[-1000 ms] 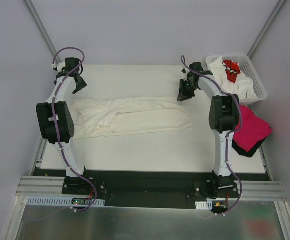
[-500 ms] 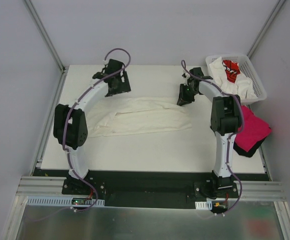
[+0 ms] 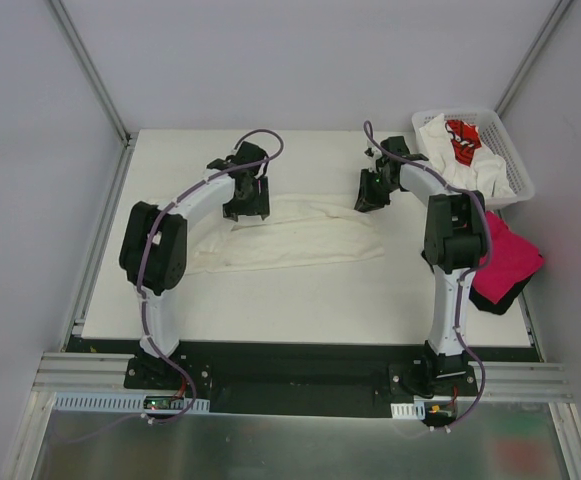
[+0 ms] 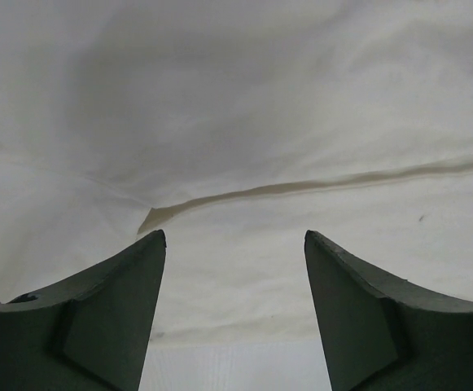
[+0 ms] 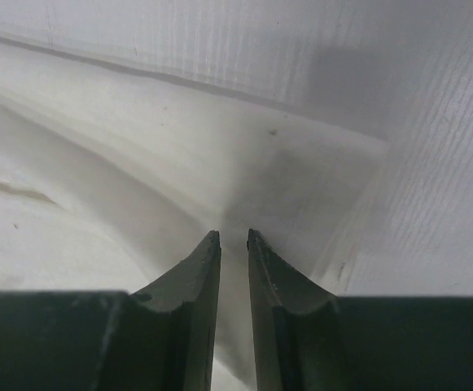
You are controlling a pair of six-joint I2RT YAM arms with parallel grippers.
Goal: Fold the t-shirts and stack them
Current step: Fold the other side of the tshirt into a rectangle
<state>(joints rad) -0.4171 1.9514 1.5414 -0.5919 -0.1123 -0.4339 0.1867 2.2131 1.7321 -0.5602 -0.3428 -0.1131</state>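
A cream-white t-shirt lies as a long folded band across the middle of the white table. My left gripper hovers low over its far edge near the middle. It is open, with a fold line of the t-shirt ahead of the fingertips and nothing between them. My right gripper is at the shirt's far right corner. Its jaws are nearly closed, pinching a ridge of the t-shirt.
A white lattice basket at the back right holds crumpled white shirts and one with red print. A magenta-pink shirt lies on a black one at the table's right edge, beside the right arm.
My left arm has swung from the far left corner rightward, down to the shirt's far edge. The shirt's left end now lies mostly hidden under the arm. The right gripper has stayed put.
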